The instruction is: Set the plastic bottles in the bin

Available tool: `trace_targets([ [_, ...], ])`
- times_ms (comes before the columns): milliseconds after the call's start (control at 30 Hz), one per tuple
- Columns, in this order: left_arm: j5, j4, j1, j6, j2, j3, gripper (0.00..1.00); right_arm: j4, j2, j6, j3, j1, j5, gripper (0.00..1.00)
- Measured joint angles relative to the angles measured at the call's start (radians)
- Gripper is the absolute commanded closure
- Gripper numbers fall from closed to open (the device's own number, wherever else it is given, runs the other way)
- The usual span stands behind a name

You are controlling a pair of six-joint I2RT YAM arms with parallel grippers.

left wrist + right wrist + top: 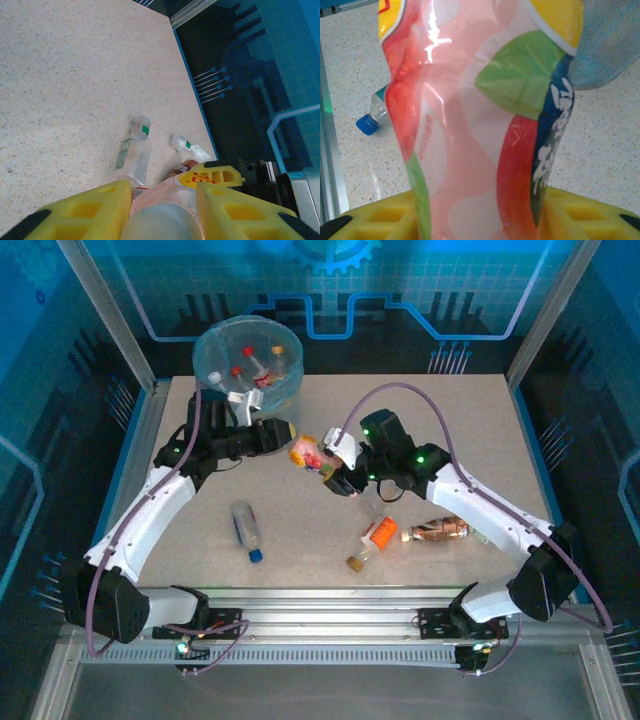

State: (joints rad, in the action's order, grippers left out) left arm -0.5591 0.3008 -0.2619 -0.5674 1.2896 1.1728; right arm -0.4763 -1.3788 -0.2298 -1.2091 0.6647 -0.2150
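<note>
The right gripper [330,468] clamped the pink bottle [307,452] at the middle of the table [470,420]. The left gripper [290,433], jaws narrowly parted, pinched its other end. The bin [207,370], at the far-left corner, held bottles [262,362].

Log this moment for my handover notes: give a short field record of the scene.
bin: far left corner, holds several bottles
right gripper: shut on pink-labelled bottle
left gripper: astride the same bottle, grip unclear
loose on table: blue-capped bottle, orange-labelled bottle, brown bottle
</note>
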Motion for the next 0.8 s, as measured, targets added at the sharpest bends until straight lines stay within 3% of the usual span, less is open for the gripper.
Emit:
trace_targets([
  [100,-0.006,-0.015,-0.019,-0.038,-0.001,0.0,0.84,0.012,0.033,0.018,0.032,0.0,0.001,0.48],
  [233,0.023,-0.021,-0.037,-0.063,-0.011,0.0,0.85,0.009,0.042,0.034,0.036,0.0,0.003,0.44],
  [267,0.033,-0.021,-0.042,-0.065,-0.014,0.0,0.83,0.009,0.042,0.037,0.036,0.0,0.004,0.44],
  [333,0.051,-0.021,-0.05,-0.072,-0.021,0.0,0.62,0.01,0.045,0.047,0.037,0.0,0.004,0.44],
  [400,0.071,-0.022,-0.058,-0.082,-0.028,0.0,0.57,0.015,0.051,0.056,0.037,0.0,0.003,0.45],
  [633,0.116,-0.038,-0.085,-0.125,-0.047,0.003,0.99,0.027,0.055,0.096,0.037,0.0,-0.005,0.44],
  [767,0.141,-0.036,-0.094,-0.123,-0.06,0.004,1.0,0.029,0.055,0.101,0.037,0.0,-0.016,0.37],
  [800,0.151,-0.032,-0.097,-0.123,-0.066,0.004,1.0,0.031,0.055,0.106,0.037,0.0,-0.02,0.29],
])
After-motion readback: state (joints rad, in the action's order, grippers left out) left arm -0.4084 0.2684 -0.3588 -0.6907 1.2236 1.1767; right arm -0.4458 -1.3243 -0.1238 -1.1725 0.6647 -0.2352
